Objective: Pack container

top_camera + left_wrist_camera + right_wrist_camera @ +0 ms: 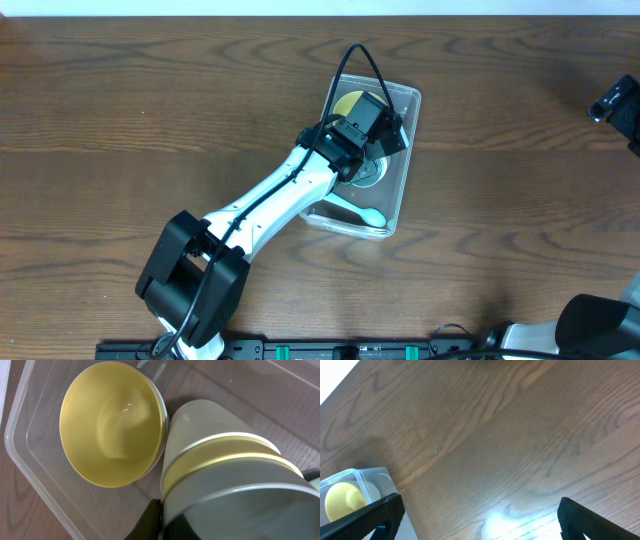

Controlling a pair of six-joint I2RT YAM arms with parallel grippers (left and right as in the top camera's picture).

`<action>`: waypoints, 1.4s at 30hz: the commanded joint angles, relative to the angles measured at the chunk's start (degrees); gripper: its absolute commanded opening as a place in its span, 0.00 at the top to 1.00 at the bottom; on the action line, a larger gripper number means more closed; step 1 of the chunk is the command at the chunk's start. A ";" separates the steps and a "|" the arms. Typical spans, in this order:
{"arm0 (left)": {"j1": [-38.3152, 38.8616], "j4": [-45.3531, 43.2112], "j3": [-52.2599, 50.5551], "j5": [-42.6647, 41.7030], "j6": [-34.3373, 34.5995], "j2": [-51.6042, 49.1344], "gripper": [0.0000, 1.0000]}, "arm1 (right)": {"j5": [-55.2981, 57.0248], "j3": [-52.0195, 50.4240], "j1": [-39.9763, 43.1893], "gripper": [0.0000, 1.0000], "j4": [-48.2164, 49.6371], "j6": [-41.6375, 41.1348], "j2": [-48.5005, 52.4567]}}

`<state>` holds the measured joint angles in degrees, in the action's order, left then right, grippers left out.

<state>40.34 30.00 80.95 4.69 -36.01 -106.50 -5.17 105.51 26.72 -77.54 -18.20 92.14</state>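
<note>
Container [405, 140] at centre of overhead frame on worktop [120, 100], long axis running top to bottom, leaning slightly right at top. Left jaws directly above its middle, closed against tilted nested cups [220, 460]; real pinch on them impossible to confirm. Yellow bowl [112, 422] in upper end. Right jaws spread wide, empty, well apart at right edge; left arm [285, 190] clearly nearer.
</note>
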 commanded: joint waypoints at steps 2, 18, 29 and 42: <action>-0.02 0.52 1.18 -1.11 -1.73 1.40 0.94 | 0.02 0.02 0.22 0.01 -0.07 0.68 -0.52; -0.02 2.71 5.99 -2.14 -5.29 1.40 0.94 | 0.02 0.00 0.22 0.01 -0.07 0.68 -0.52; -0.09 8.44 9.92 -8.46 -6.45 0.31 0.94 | 0.02 0.02 0.22 0.01 -0.07 0.68 -0.52; -0.02 5.03 9.99 -7.80 -6.34 -6.49 0.93 | 0.02 0.00 0.22 0.01 -0.07 0.68 -0.52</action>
<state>40.12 35.44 90.04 -2.72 -42.06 -112.14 -5.17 105.51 26.72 -77.54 -18.20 92.14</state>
